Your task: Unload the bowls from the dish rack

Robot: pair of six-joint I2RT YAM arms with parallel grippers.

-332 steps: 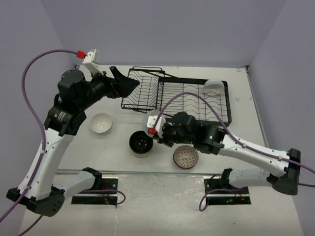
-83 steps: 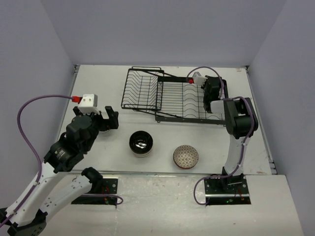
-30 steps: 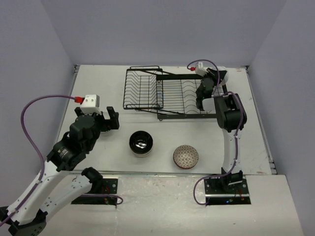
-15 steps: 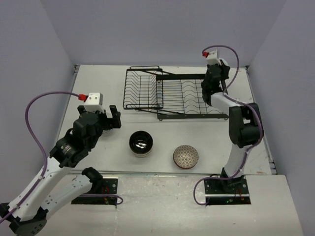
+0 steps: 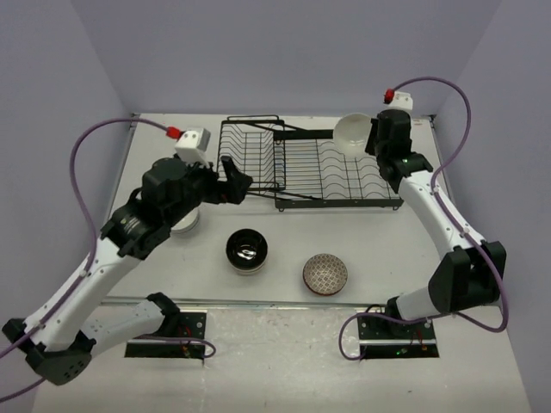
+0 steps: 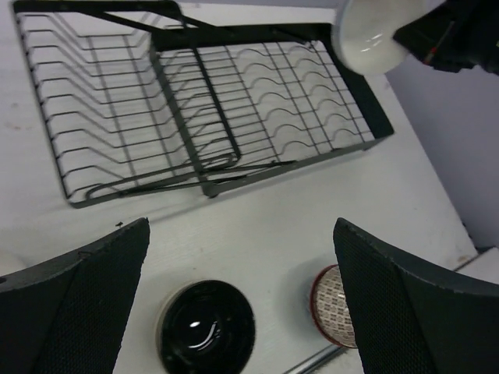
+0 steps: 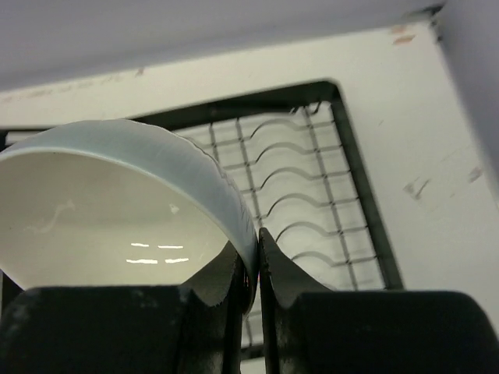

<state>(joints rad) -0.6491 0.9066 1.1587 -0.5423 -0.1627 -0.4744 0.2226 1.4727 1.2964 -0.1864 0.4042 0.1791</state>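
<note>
R gripper (image 7: 257, 257) is pressed together on the rim of a white bowl (image 7: 117, 210), one finger inside and one outside the wall. It holds the bowl in the air over the far-R end of the dish rack (image 5: 336, 176). The bowl is tipped, its glossy inside facing the overhead cam. L gripper (image 6: 242, 226) is spread wide w/ nothing between the fingers, hanging over the table (image 5: 413, 249) near the rack's L end. Table is flat, white, a bit scuffed, w/ pale lilac walls (image 5: 275, 52) on three sides. The rack lies along the far half of the table, long axis L–R, w/ the basket part at L and the tined section at R. Two more bowls sit upright on the near side, apart: a black-inside bowl (image 5: 247, 250) and a net-patterned bowl (image 5: 325, 274) to its R.
</note>
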